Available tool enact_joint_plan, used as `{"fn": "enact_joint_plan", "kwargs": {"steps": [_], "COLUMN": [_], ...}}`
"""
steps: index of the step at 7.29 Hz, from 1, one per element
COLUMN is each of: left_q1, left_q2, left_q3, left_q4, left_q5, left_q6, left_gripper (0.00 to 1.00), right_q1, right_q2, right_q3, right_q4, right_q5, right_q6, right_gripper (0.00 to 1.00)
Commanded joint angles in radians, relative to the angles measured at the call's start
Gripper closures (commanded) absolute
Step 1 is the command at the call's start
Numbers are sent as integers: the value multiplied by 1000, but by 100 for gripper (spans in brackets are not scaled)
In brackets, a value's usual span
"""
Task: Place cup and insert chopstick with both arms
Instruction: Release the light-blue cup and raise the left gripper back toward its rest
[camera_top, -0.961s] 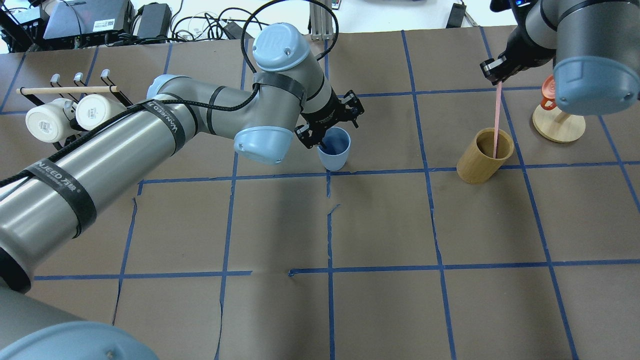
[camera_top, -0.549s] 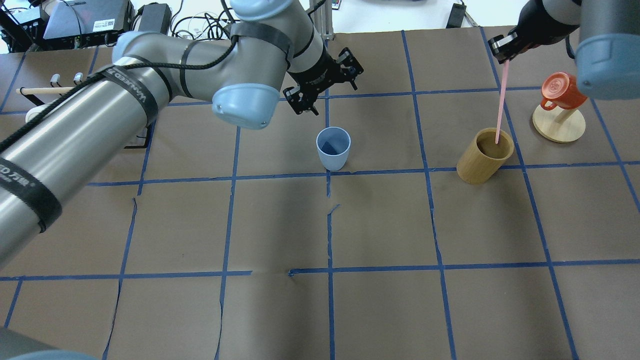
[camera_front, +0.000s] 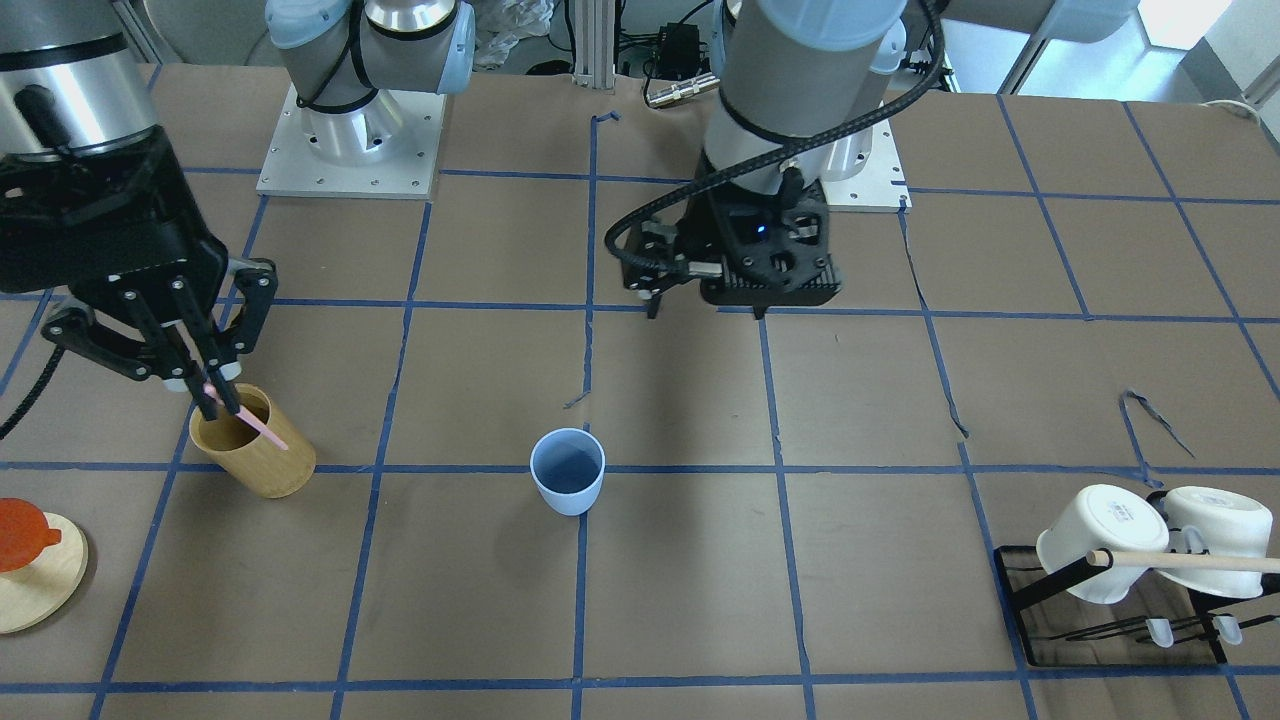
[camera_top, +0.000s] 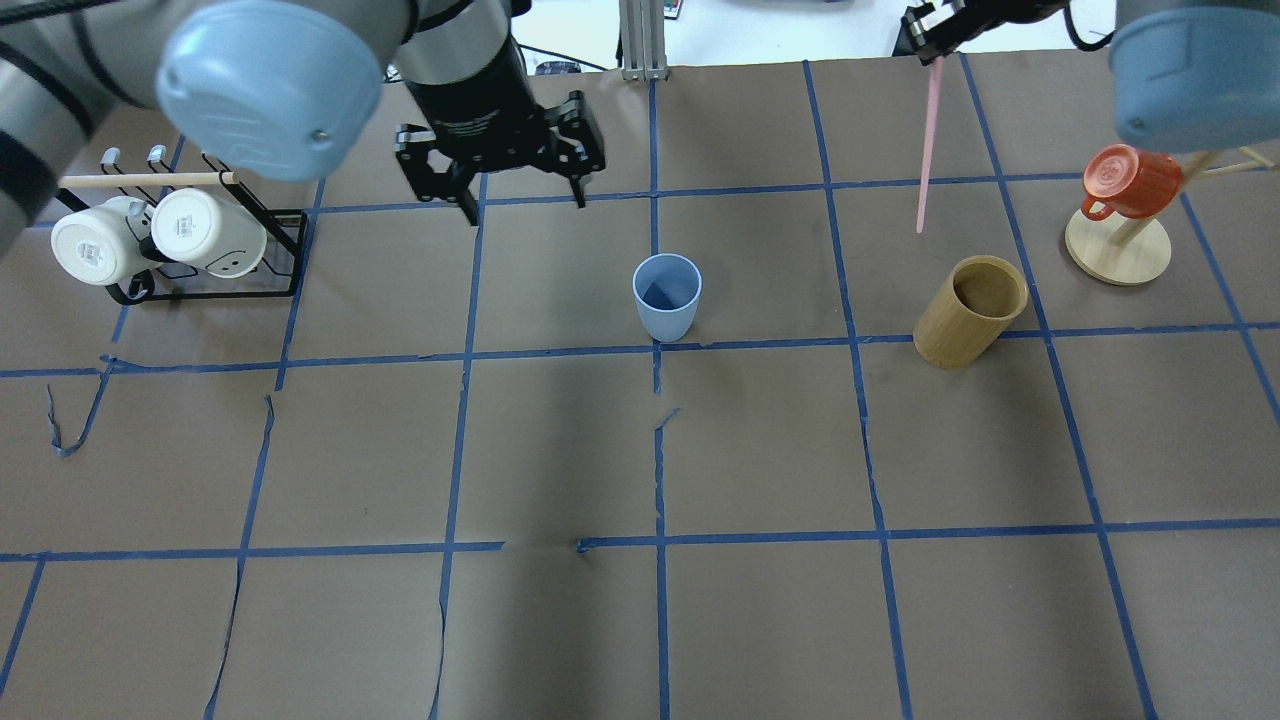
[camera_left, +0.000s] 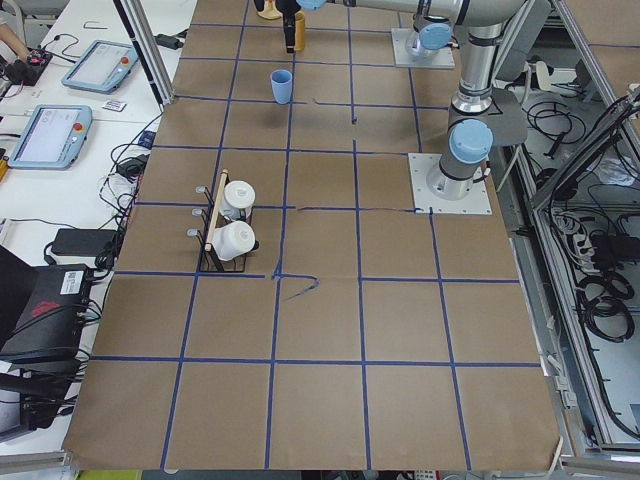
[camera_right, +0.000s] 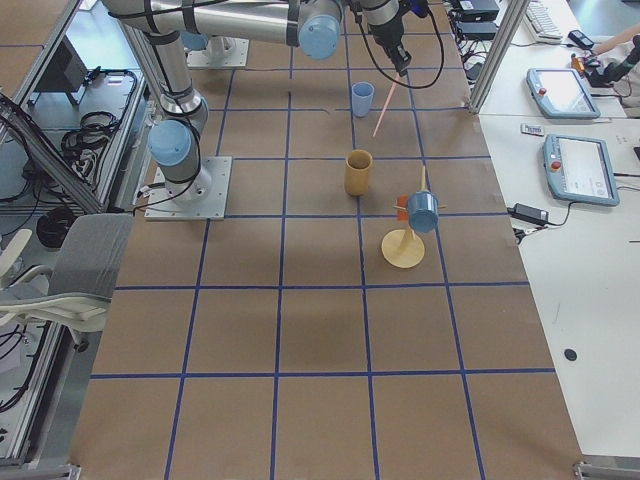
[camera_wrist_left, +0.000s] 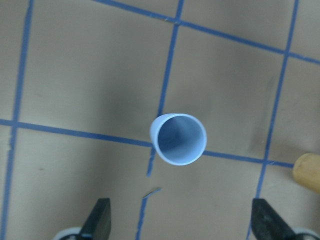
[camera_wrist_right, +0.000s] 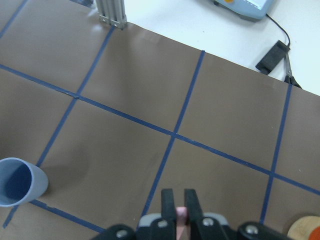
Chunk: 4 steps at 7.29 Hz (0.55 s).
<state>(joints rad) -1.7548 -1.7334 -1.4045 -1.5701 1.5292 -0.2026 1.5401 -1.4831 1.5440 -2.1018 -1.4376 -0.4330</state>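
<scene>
The light blue cup (camera_top: 667, 297) stands upright and empty on the table's middle, also in the front view (camera_front: 567, 470) and the left wrist view (camera_wrist_left: 178, 139). My left gripper (camera_top: 525, 200) is open and empty, raised above the table beyond and left of the cup; it also shows in the front view (camera_front: 707, 312). My right gripper (camera_top: 935, 40) is shut on the top of the pink chopstick (camera_top: 927, 150), which hangs down clear of the bamboo cylinder (camera_top: 970, 310). The right wrist view shows the fingers (camera_wrist_right: 167, 205) pinching the chopstick (camera_wrist_right: 180, 215), with the cup (camera_wrist_right: 17, 182) at lower left.
A black rack (camera_top: 285, 250) with two white mugs and a wooden rod stands at the left. A red mug (camera_top: 1130, 180) hangs on a wooden stand (camera_top: 1115, 250) at the right, behind the bamboo cylinder (camera_front: 255, 455).
My left gripper has left the cup, risen and moved away to the left. My right gripper has lifted the chopstick out of the bamboo cylinder and moved it toward the cup's side.
</scene>
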Motion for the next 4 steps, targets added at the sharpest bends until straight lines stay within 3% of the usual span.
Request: {"fn": "enact_joint_plan", "kwargs": {"steps": [1, 4], "left_q1": [125, 139], "left_q2": [78, 144], "left_q3": [-23, -116], "left_q4": [-93, -9], "left_q5": [77, 62], "left_q6": [201, 196], "left_gripper": [0, 0], "right_q1": [121, 294], "right_q2": [35, 115], "right_q3": [-10, 2], "right_q4": [-88, -260], "right_q5": [5, 5], "right_q6": [104, 249], "right_gripper": [100, 100]}}
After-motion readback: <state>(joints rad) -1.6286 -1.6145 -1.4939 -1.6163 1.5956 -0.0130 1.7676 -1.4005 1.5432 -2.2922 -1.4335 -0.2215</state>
